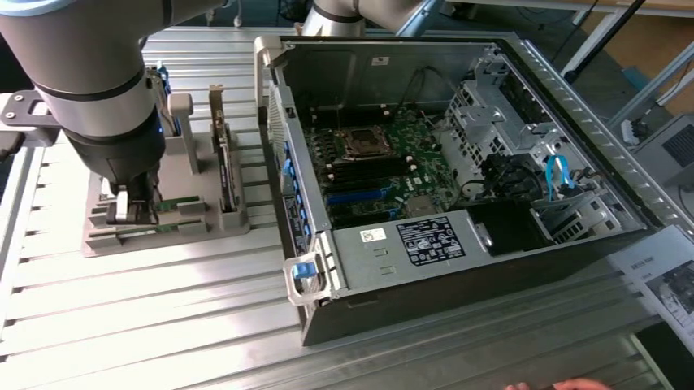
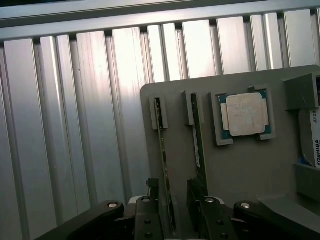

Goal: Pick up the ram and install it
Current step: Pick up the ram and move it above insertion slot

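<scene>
One open computer case (image 1: 369, 69) fills the exterior view's right; the memory slots on its board look unfilled. Arm (image 1: 87, 73) stands at the exterior view's left, over the grey fixture (image 2: 240, 170) beside the case. Gripper (image 2: 175, 220) is low over the fixture, jaws apart, clamped on nothing. The ram (image 2: 162, 145) stands on edge in its fixture slot and runs between the jaws. A second stick (image 2: 196, 135) sits just beside it, close to one finger. Risk: that finger catches the neighbouring stick on closing, or an off-centre grip tilts the ram so it binds in the slot.
</scene>
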Robot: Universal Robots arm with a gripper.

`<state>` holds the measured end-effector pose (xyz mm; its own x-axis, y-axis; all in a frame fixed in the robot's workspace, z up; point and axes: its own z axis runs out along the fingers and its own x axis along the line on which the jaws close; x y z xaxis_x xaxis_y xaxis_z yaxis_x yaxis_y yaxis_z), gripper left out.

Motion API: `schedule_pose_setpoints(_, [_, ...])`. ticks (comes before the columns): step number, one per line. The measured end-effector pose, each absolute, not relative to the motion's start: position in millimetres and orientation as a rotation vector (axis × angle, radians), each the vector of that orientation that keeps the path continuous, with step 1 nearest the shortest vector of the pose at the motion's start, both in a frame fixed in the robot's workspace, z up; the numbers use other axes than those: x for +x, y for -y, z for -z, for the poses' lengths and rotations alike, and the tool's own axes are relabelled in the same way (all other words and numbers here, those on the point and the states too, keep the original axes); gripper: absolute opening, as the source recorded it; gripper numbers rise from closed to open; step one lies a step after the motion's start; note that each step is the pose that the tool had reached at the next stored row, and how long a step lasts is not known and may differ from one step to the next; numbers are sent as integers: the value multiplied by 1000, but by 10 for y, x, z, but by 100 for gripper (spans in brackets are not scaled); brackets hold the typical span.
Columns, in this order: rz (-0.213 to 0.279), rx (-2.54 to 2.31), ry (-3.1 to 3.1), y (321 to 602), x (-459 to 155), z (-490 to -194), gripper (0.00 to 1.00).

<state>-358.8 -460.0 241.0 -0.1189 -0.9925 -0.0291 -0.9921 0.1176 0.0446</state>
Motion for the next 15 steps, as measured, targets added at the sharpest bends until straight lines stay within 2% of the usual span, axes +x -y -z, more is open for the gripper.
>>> schedule_pose_setpoints(15, [83,2080,2343,4600,-3588,-2232,36])
